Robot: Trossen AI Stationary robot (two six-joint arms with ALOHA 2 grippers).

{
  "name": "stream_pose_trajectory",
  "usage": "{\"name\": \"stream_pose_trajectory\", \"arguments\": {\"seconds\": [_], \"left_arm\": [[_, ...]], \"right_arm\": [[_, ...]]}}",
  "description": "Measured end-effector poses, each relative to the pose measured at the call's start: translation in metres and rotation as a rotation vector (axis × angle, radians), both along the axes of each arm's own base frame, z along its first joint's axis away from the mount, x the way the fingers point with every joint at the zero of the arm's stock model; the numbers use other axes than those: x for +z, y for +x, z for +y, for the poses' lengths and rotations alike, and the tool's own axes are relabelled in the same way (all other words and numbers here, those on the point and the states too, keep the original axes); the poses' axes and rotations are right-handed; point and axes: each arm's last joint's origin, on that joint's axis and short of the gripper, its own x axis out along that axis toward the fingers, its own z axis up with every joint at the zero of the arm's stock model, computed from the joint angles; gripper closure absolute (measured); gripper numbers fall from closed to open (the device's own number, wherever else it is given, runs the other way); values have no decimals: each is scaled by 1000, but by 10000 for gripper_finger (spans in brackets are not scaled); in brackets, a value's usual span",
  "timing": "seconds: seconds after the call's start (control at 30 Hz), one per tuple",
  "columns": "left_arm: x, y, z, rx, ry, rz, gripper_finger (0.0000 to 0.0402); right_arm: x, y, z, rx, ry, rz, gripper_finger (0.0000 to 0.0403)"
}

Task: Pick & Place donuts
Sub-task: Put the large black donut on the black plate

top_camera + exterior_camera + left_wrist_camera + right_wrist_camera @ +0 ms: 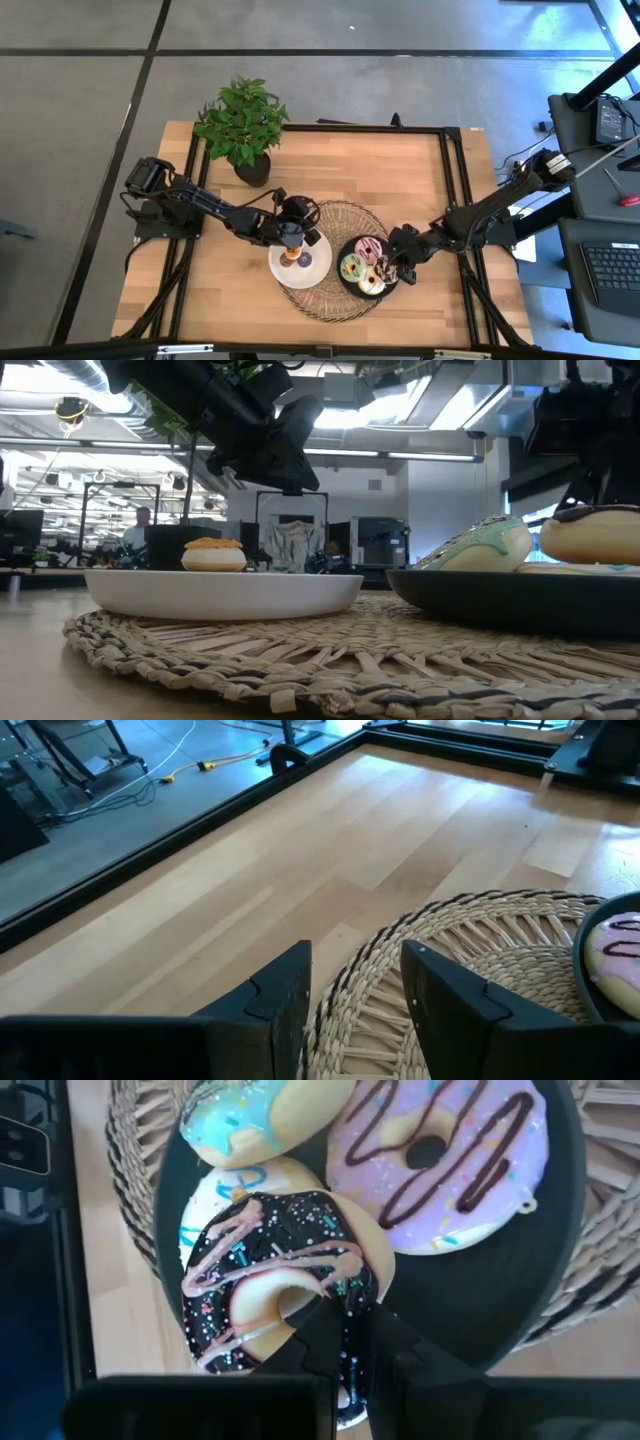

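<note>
A black plate (pixel 345 285) on a woven mat holds a pink donut (pixel 440 1150), a green one (pixel 250 1115), a cream one (pixel 215 1205) and a chocolate sprinkled donut (pixel 270 1250) lying on top of them. My right gripper (pixel 350 1325) is shut on the chocolate donut from the plate's right side (pixel 397 265). A white plate (pixel 318 262) beside it carries a tiny orange donut (pixel 213 555) and a purple one (pixel 304 262). My left gripper (pixel 355 970) hangs open and holds nothing, well above the far edge of the white plate (pixel 290 237). My right gripper holds the chocolate donut by the side of its ring nearest the arm (pixel 350 1295). One finger (pixel 305 1335) stands at the hole and the other (pixel 400 1345) outside the ring. The fingers slant down from the table's right. The donut lies tilted on the cream donut.
The round woven mat (pixel 335 215) lies under both plates. A potted plant (pixel 243 125) stands toward the far left of the table. Bare wood (pixel 300 850) stretches around the mat. A black frame rail (pixel 455 190) borders the table top.
</note>
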Motion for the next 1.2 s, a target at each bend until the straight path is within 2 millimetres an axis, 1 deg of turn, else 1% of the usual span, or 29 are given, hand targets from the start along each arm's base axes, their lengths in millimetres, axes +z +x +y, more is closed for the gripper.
{"name": "stream_pose_trajectory", "arguments": {"seconds": [0.3,0.53,0.6,0.83,0.93,1.07,1.2], "left_arm": [[0,0,0,0,0,0,253],[0,0,0,0,0,0,249],[0,0,0,0,0,0,249],[0,0,0,0,0,0,253],[0,0,0,-1,0,0,251],[0,0,0,-2,-1,1,250],[0,0,0,-2,-1,1,253]], "right_arm": [[-1,0,-1,31,-66,-24,373],[0,1,-1,35,-65,-34,366],[0,0,-1,35,-65,-33,354],[-1,0,-1,34,-68,-26,284],[-2,-1,-2,34,-74,-14,262],[-2,-1,-2,32,-74,-10,245],[-4,-4,-3,11,-72,30,240]]}}
